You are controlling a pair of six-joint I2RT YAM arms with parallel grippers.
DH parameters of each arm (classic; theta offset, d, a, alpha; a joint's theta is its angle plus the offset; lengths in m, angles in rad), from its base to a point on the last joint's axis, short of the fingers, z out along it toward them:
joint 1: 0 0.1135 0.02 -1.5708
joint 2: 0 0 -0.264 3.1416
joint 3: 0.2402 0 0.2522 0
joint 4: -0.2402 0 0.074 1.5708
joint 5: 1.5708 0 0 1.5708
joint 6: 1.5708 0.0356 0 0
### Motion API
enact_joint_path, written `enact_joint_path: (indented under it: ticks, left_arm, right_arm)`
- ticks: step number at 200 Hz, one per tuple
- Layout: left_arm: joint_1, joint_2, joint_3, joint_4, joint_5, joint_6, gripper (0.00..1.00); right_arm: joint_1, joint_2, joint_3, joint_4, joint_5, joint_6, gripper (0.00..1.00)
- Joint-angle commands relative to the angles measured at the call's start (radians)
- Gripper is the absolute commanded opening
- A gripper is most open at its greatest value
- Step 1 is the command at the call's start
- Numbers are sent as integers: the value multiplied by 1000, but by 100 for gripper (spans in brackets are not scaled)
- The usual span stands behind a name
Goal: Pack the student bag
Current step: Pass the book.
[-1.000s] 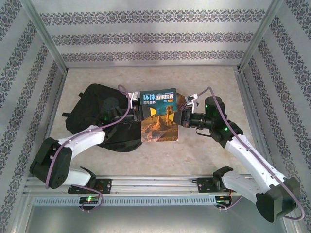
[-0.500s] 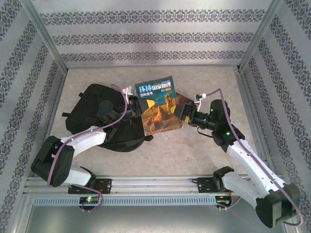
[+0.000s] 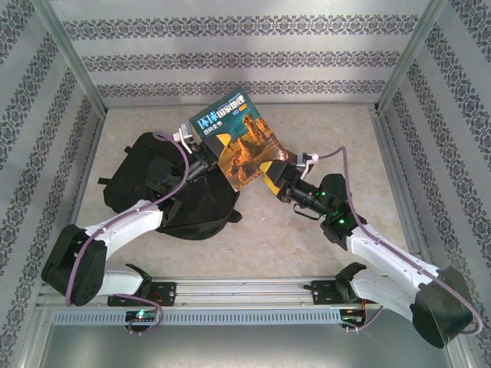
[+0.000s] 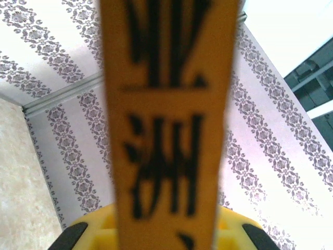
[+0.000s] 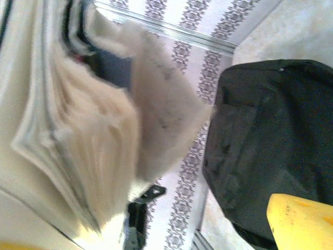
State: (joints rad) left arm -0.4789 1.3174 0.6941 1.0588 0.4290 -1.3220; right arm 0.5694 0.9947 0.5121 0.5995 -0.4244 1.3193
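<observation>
The student bag (image 3: 146, 180) is a black backpack lying on the table's left half; it also shows in the right wrist view (image 5: 276, 135). A book with a blue title and a desert-rock cover (image 3: 236, 136) is held tilted in the air above the bag's right edge. My left gripper (image 3: 201, 150) is shut on its left edge, and the yellow spine with black characters (image 4: 169, 130) stands between the yellow fingers (image 4: 91, 226). My right gripper (image 3: 278, 181) is open just below the book's lower right corner. The book's loose pages (image 5: 78, 151) fan out blurred in front of it, with one yellow finger (image 5: 302, 221) at the lower right.
Patterned walls with metal frame posts (image 3: 77, 61) close in the beige table (image 3: 307, 245) on three sides. The arms' mounting rail (image 3: 245, 295) runs along the near edge. Bare tabletop lies at the front middle and the right.
The right gripper has let go of the book and opened. The left arm has lifted the book up and back to the left, tilting it. The right gripper has barely moved from its place.
</observation>
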Motion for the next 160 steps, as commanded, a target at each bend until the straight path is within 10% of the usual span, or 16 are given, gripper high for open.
enact_joint_path:
  ticks: [1,93,160]
  left_arm:
    - [-22,-15,18,86,-67,-12,0]
    - [-66,-48,-34,4,-172,20,0]
    - [-99,-10,-29,18,-179,21,0]
  right_arm:
    - [48,68,35,219,97,55,98]
    - [132,30,35,270,477,-114,44]
    - [133,54,53,303,481,-121,24]
